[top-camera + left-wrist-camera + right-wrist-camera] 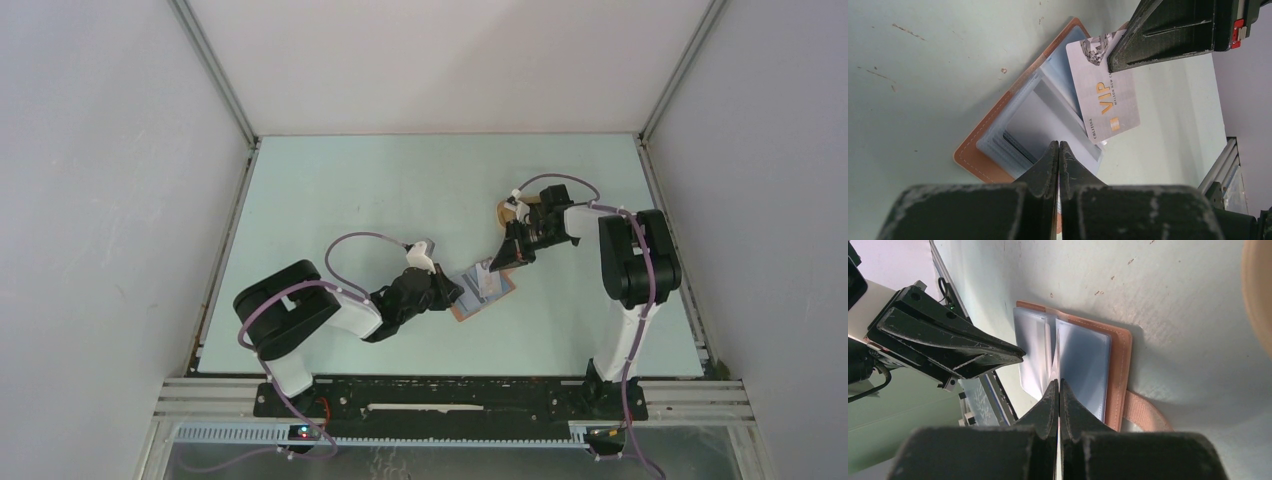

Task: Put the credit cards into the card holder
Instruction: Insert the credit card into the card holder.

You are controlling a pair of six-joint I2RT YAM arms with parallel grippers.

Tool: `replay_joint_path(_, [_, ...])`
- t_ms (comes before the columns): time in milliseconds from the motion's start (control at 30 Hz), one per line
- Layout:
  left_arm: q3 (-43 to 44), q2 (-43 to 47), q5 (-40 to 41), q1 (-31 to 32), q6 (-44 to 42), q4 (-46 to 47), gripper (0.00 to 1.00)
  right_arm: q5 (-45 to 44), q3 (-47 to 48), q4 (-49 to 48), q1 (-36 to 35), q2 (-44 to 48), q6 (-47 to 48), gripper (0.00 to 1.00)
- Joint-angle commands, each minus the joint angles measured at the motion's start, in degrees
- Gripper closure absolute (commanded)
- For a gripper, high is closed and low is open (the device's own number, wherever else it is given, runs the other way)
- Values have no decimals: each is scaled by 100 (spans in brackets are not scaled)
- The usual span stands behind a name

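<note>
The card holder [497, 293] lies open on the table, reddish-brown outside [979, 156] with pale blue-grey sleeves inside [1083, 365]. My left gripper [455, 292] is shut at its left edge, fingertips [1053, 155] pinched on a sleeve leaf. My right gripper [507, 258] is shut on one credit card [1105, 95], silver-grey with gold "VIP" lettering. The card is held tilted over the sleeves, its lower end at their edge. In the right wrist view only the card's thin edge shows between the fingers [1048, 405]. No other card is in view.
A tan rimmed tray [508, 211] sits just behind the right gripper and shows at the right edge of the right wrist view [1258, 290]. The holder's brown strap [1145, 412] sticks out beside it. Grey walls enclose the table.
</note>
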State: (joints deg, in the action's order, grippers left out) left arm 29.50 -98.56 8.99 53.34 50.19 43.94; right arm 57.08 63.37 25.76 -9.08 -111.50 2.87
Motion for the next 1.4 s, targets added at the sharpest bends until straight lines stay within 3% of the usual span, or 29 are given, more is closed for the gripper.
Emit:
replay_joint_path(0, [4,92,218,-8,-3,-413,98,38,170,104,-46,-148,42,100])
replay_joint_path(1367, [-65,175,490,-13,75,-527,98,-130,90,483,-268,-328,168,100])
